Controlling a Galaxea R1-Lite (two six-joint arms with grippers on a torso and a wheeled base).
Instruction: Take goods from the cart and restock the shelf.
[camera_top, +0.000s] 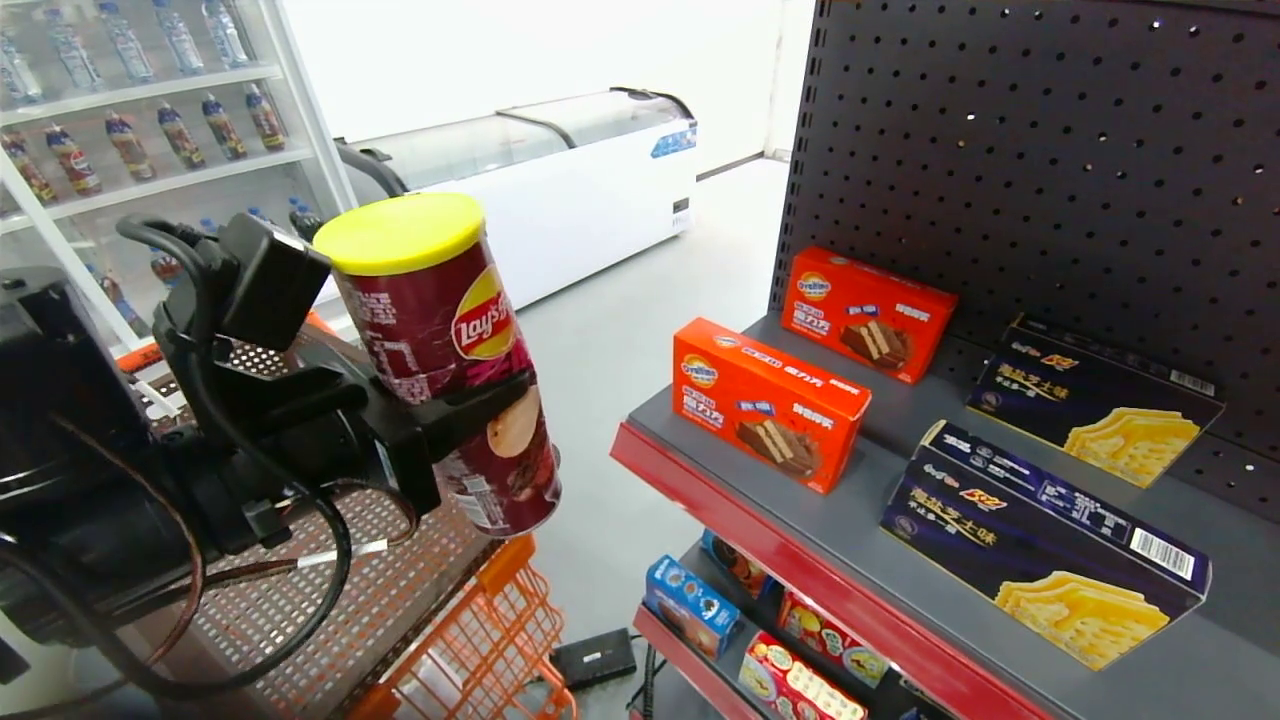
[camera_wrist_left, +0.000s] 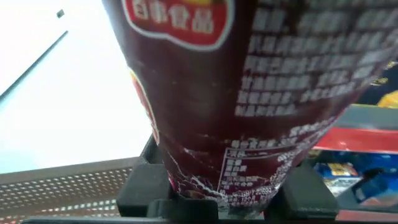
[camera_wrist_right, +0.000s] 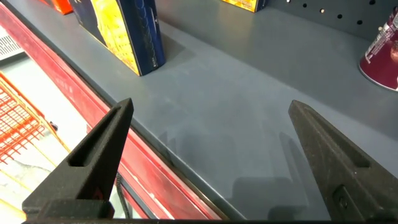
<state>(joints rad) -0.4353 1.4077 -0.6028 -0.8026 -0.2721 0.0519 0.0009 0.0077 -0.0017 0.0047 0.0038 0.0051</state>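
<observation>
**Left claw** (camera_top: 480, 400): closed around the lower half of a chip can (camera_top: 440, 310), one finger across the front and the other behind. In the left wrist view the claw (camera_wrist_left: 224, 199) pinches the can (camera_wrist_left: 249, 93) from both sides.

**Chip can:** maroon tube with a yellow lid (camera_top: 400, 232), lid uppermost and leaning slightly. It is held in the air above the cart and well apart from the shelf.

**Right claw** (camera_wrist_right: 211, 155): spread wide and holding nothing. It hangs over a bare stretch of the shelf deck (camera_wrist_right: 236, 93).

**Cart** (camera_top: 470, 640): orange wire basket under the held can. Whether any goods are left in it cannot be told.

**Shelf** (camera_top: 850, 520): grey deck with a red front edge and a pegboard back (camera_top: 1050, 150).
- On the deck are two orange boxes, one near the front (camera_top: 768, 402) and one at the back (camera_top: 865, 312).
- Beside them are two dark blue boxes, one at the front (camera_top: 1040, 540) and one behind it (camera_top: 1095, 400).
- The right wrist view shows a blue box (camera_wrist_right: 134, 31) and the foot of a second maroon tube (camera_wrist_right: 382, 59) standing on the deck.
- A lower tier holds small packets (camera_top: 760, 620).

**Progress, as judged:**
- One can has been picked up and is between cart and shelf.
- Possibly one such tube is already stocked.
- What is left is to carry the can across the gap, set it upright on bare deck and let go.
- Any further goods in the cart would then follow.
</observation>
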